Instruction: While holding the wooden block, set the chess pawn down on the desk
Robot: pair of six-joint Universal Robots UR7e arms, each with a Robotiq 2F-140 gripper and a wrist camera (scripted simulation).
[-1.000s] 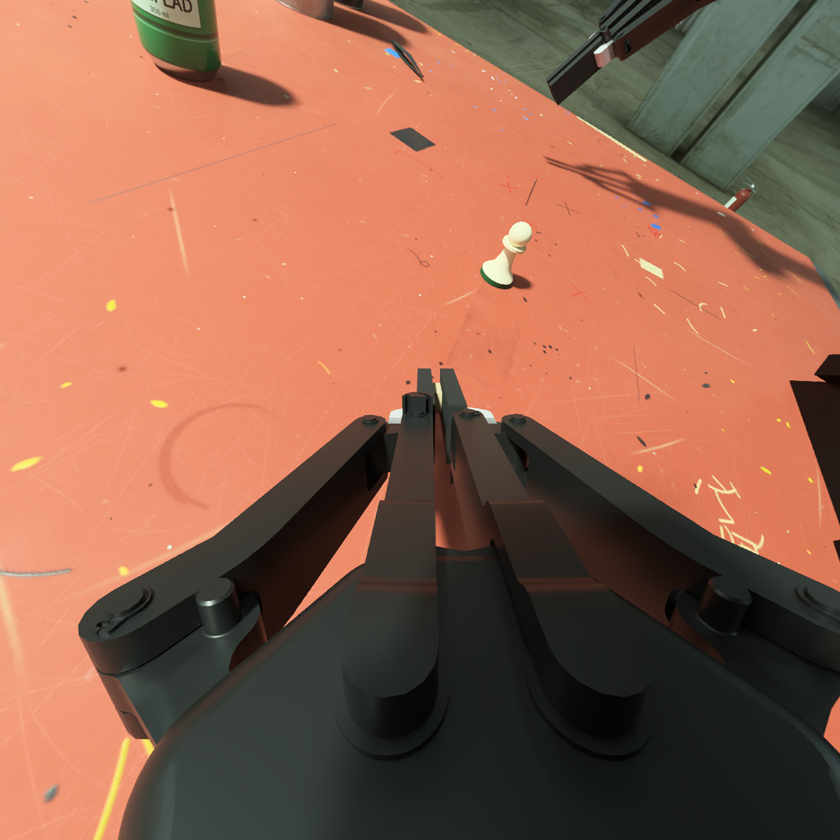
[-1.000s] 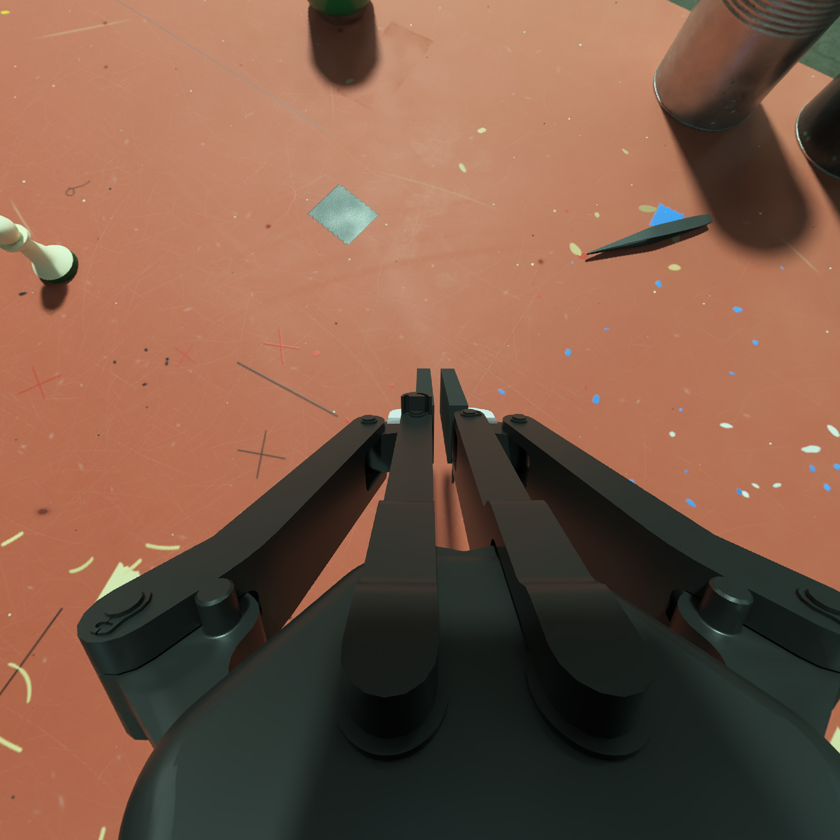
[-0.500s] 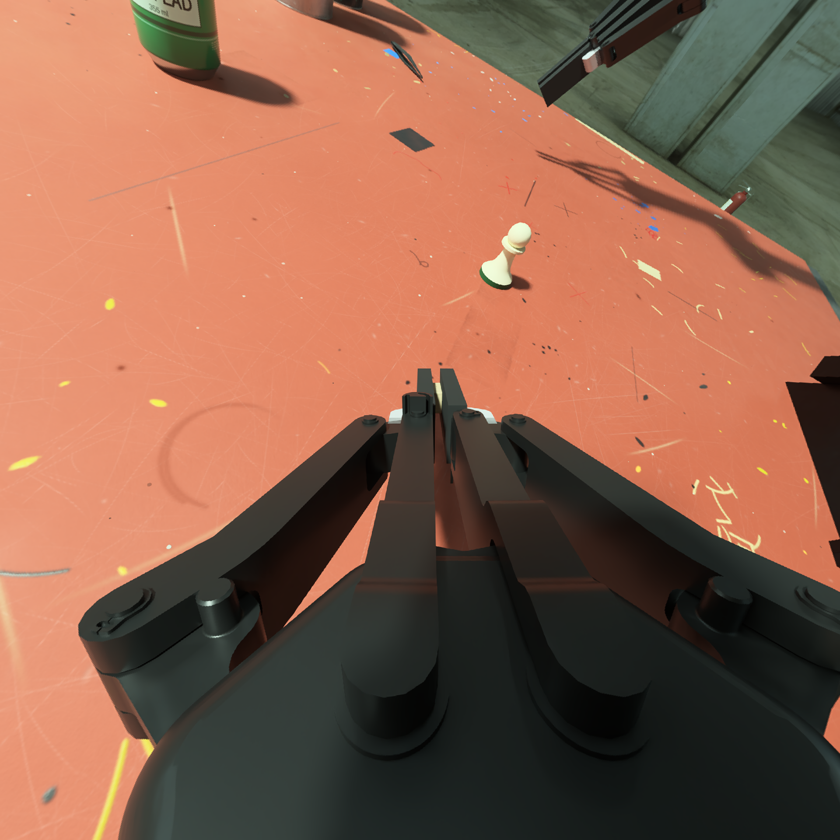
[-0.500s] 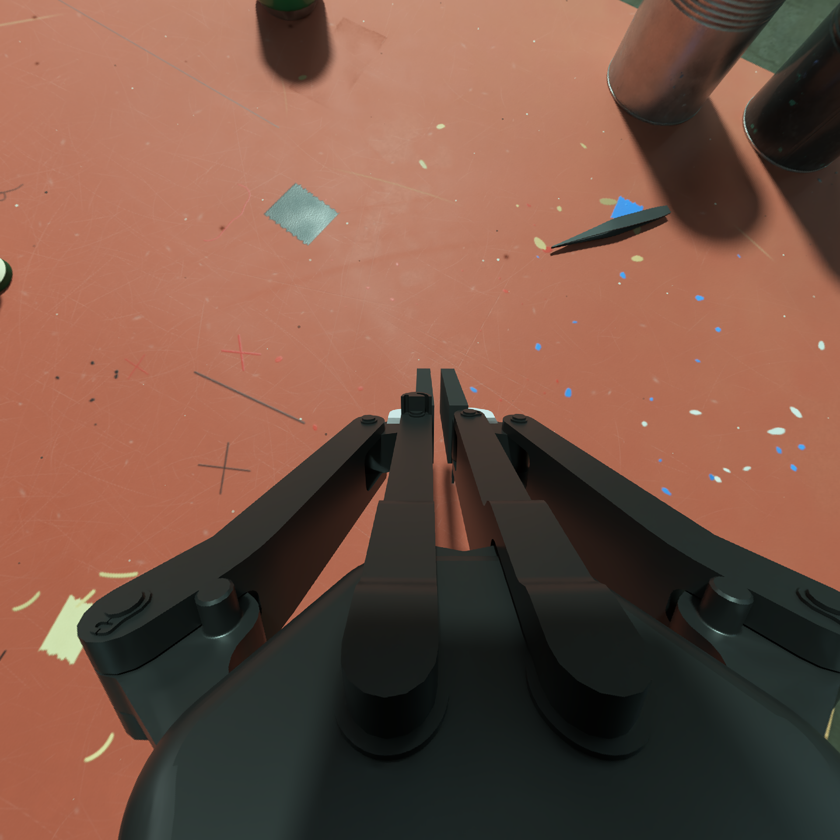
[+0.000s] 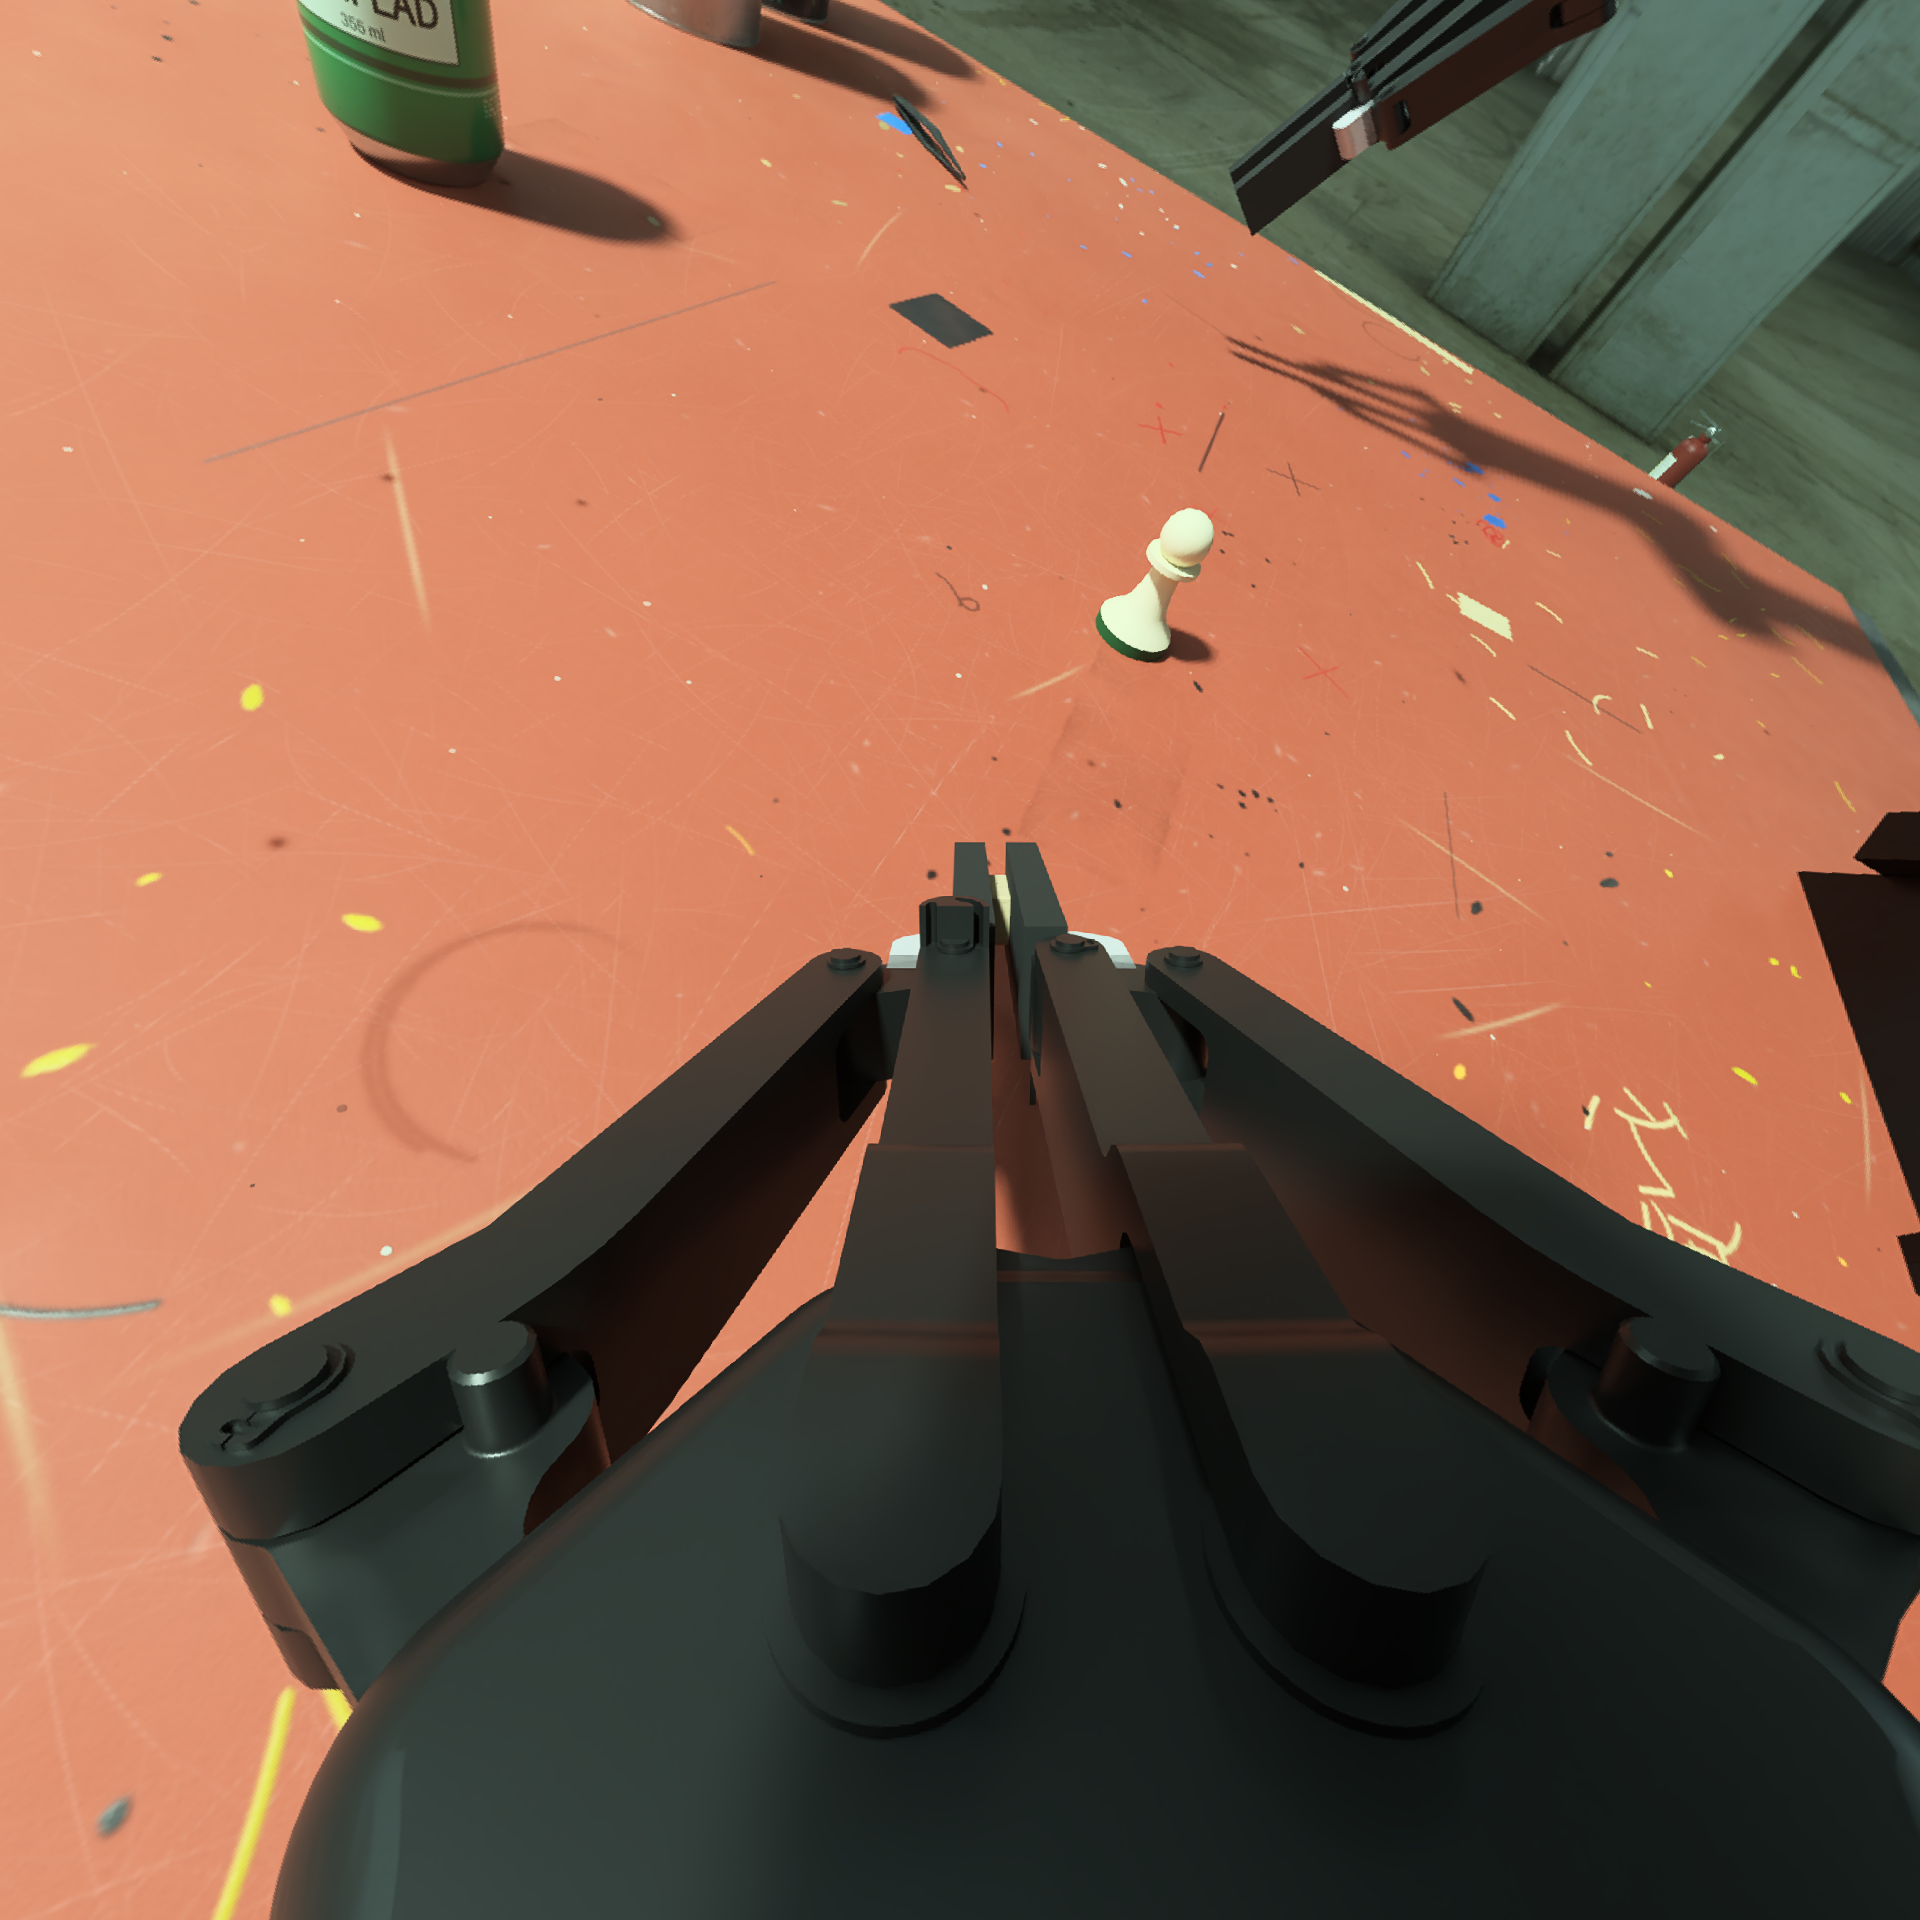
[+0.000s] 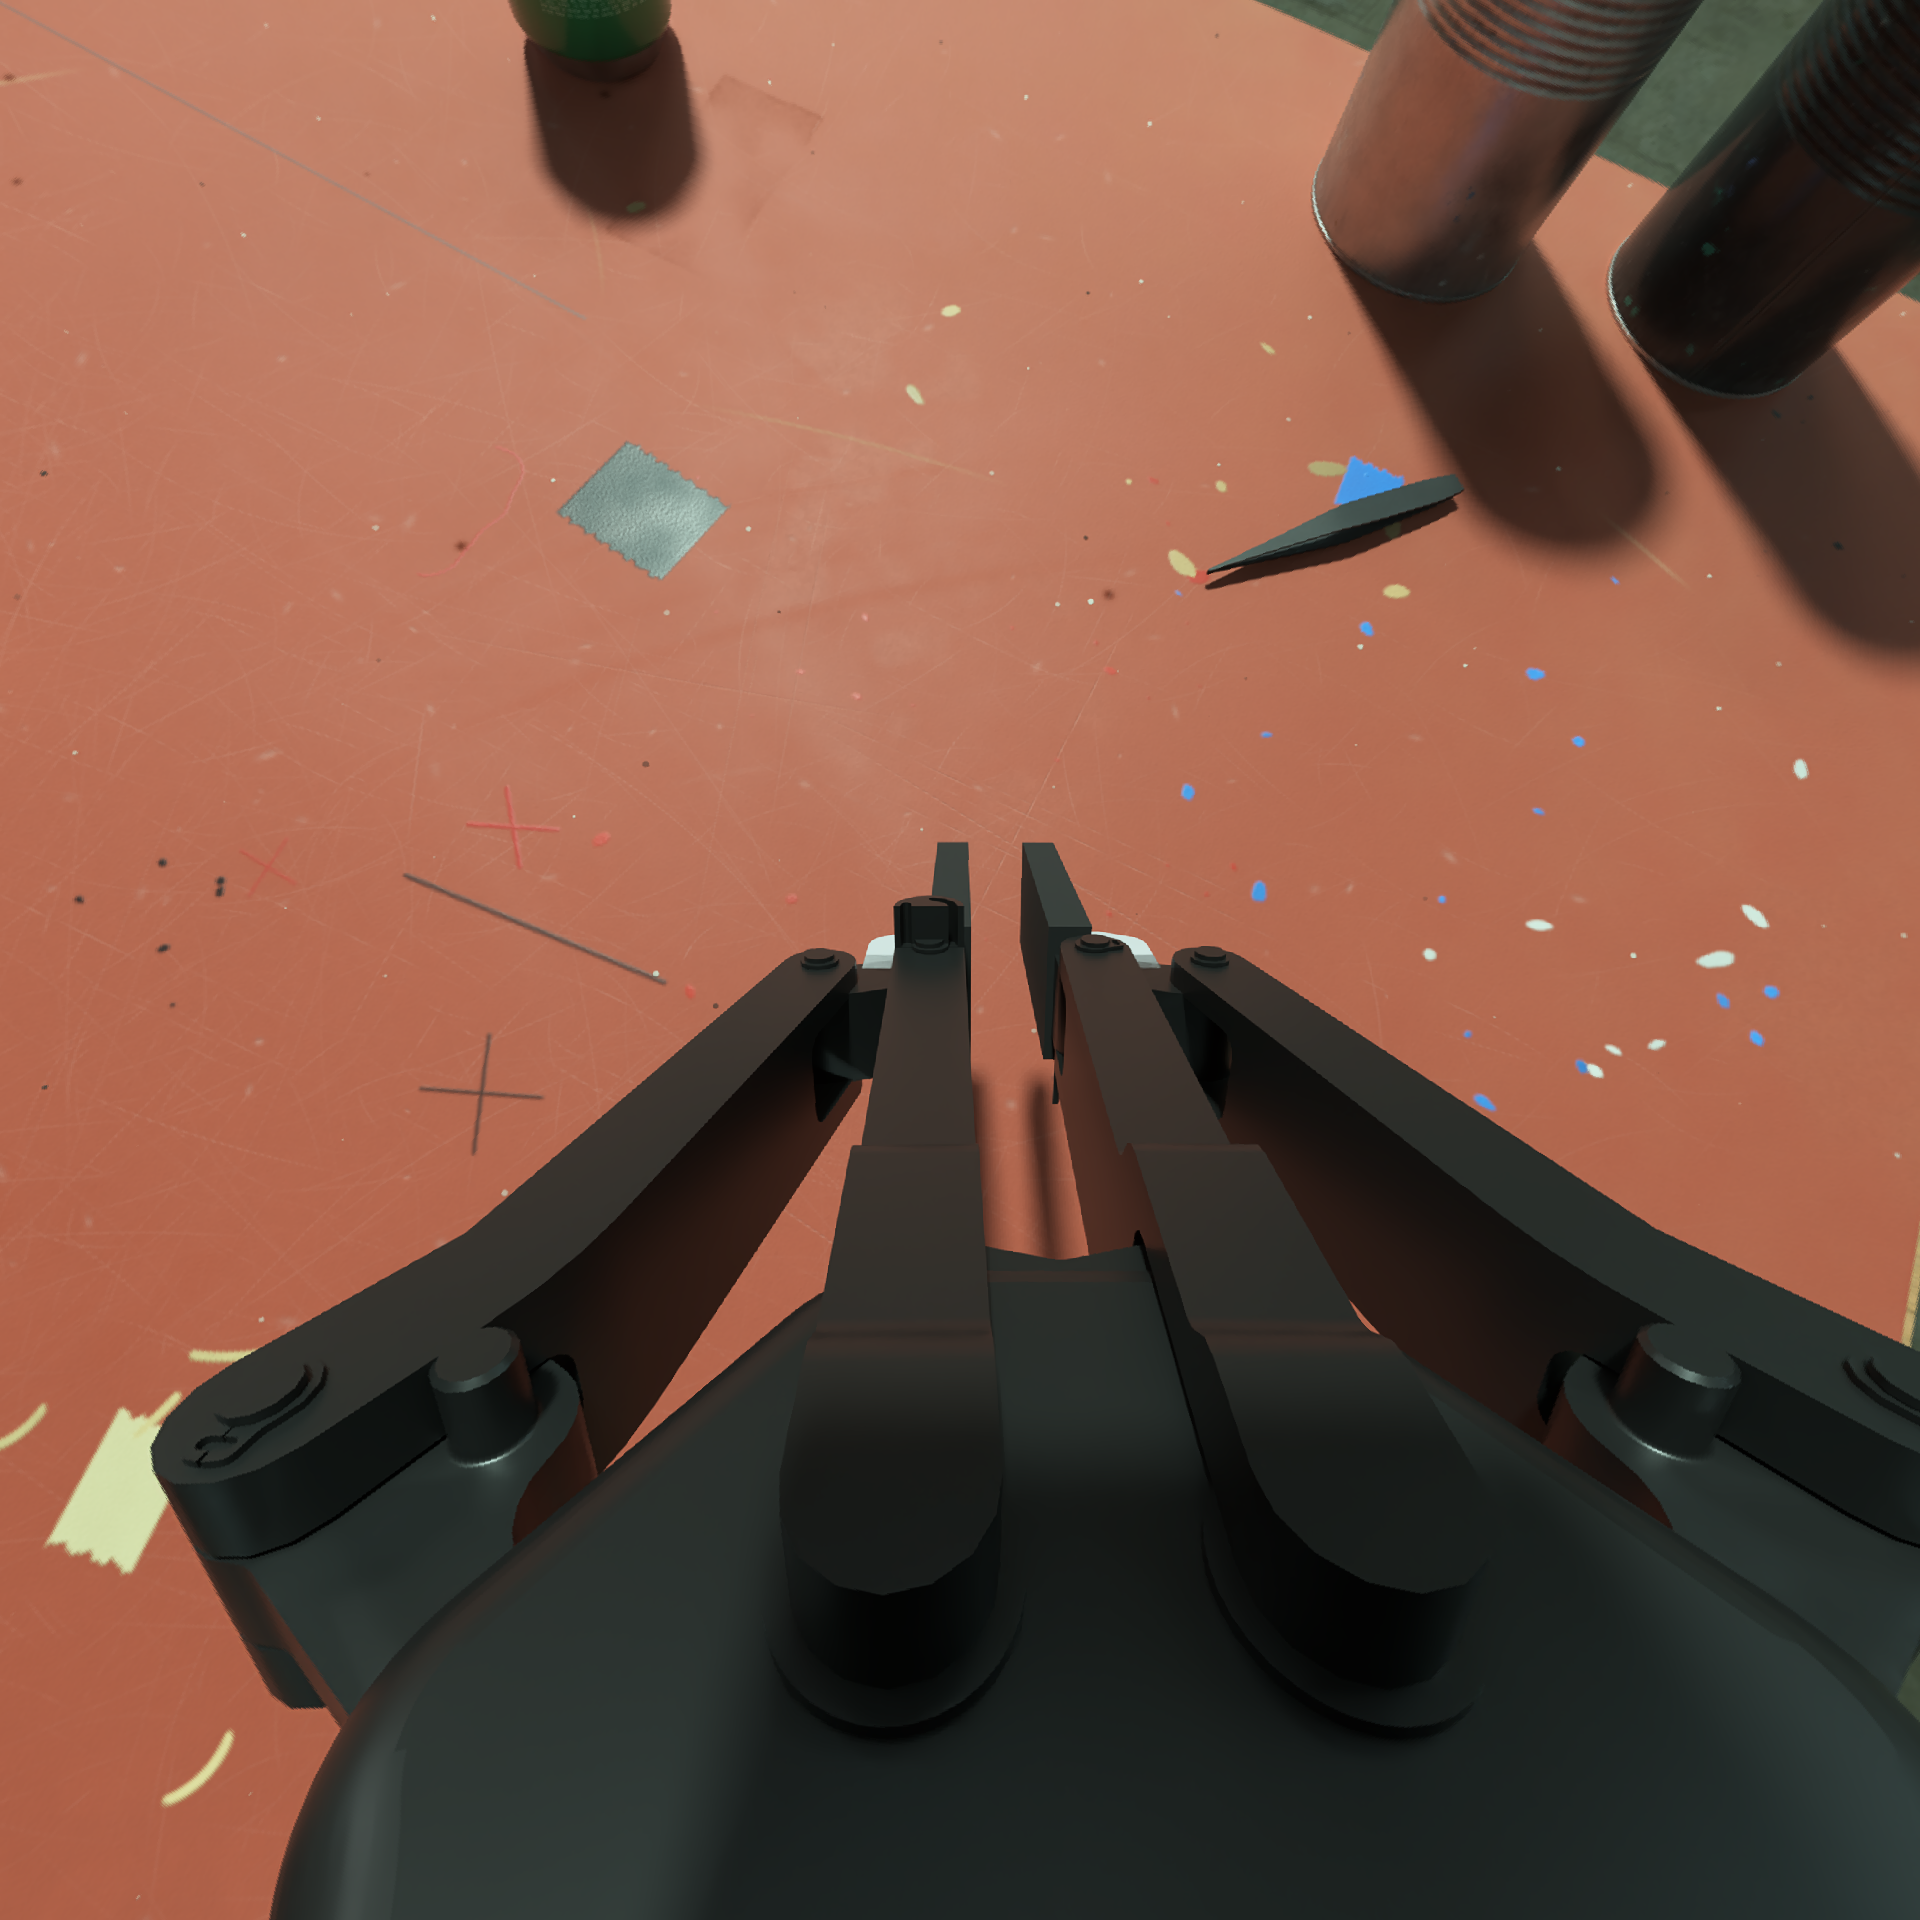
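Observation:
In the left wrist view my left gripper (image 5: 1000, 868) is shut on the wooden block (image 5: 1002, 896). Only a thin pale sliver of the block shows between the fingertips, held above the red desk (image 5: 623, 644). The cream chess pawn (image 5: 1155, 584) with a dark green base stands upright on the desk, ahead and a little right of the left gripper, free of both grippers. My right gripper (image 6: 995, 868) has a narrow gap between its fingers and nothing in it. It also shows in the left wrist view (image 5: 1259, 195), high at the far right. The pawn is out of the right wrist view.
A green bottle (image 5: 405, 83) stands at the far left. Two metal cans (image 6: 1455, 156) (image 6: 1766, 229) stand at the back. A dark pointed tool (image 6: 1340, 525) and a grey patch (image 6: 642, 509) lie on the desk. A dark object (image 5: 1870, 987) sits at the right edge, near the desk's rim.
The right gripper has drawn away from the pawn, which has slid out of its view to the left. Its finger gap has widened slightly. The left gripper and the pawn have stayed put.

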